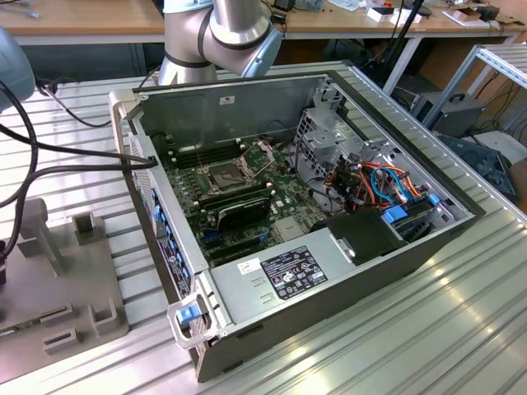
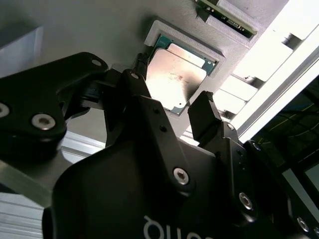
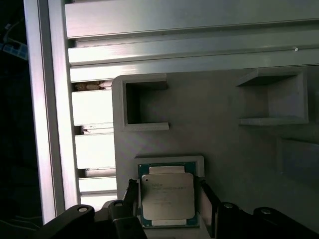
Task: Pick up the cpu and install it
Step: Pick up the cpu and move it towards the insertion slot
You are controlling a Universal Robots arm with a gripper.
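The cpu is a flat square chip with a dull silver top on a green base. It lies in a shallow recess of a grey holder block. In both wrist views my gripper is down over it. One black finger is beside one edge and the other finger beside the opposite edge, but the gripper is part open, not shut on the chip. In the exterior view the open computer case shows the motherboard socket with its metal frame raised.
The grey holder block lies on the ribbed metal table at the exterior view's left, with raised posts and pockets. A long black expansion card sits just in front of the socket. Cables, drive bays and the case walls crowd the case. The arm's base stands behind it.
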